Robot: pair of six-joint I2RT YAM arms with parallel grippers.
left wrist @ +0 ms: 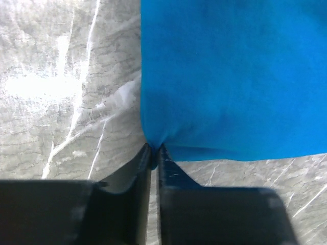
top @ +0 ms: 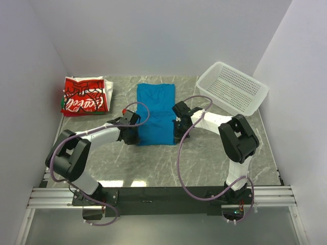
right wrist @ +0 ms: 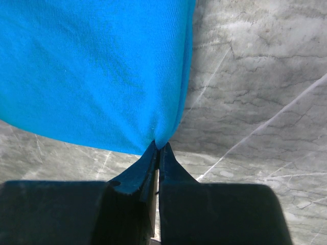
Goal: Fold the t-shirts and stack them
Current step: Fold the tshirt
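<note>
The blue t-shirt lies flat in the middle of the worktop, folded to a narrow strip whose long axis runs near to far. A faint curved seam, seemingly the neckline, marks its far end. Only the top view shows the red-and-white t-shirt, folded at the far left and well apart from the blue one, and the white basket at the far right. The 2 wrist views show the grips. The left fingers are pressed together on the strip's near-left corner, the cloth puckering into their tips. The right fingers pinch the near-right corner likewise.
</note>
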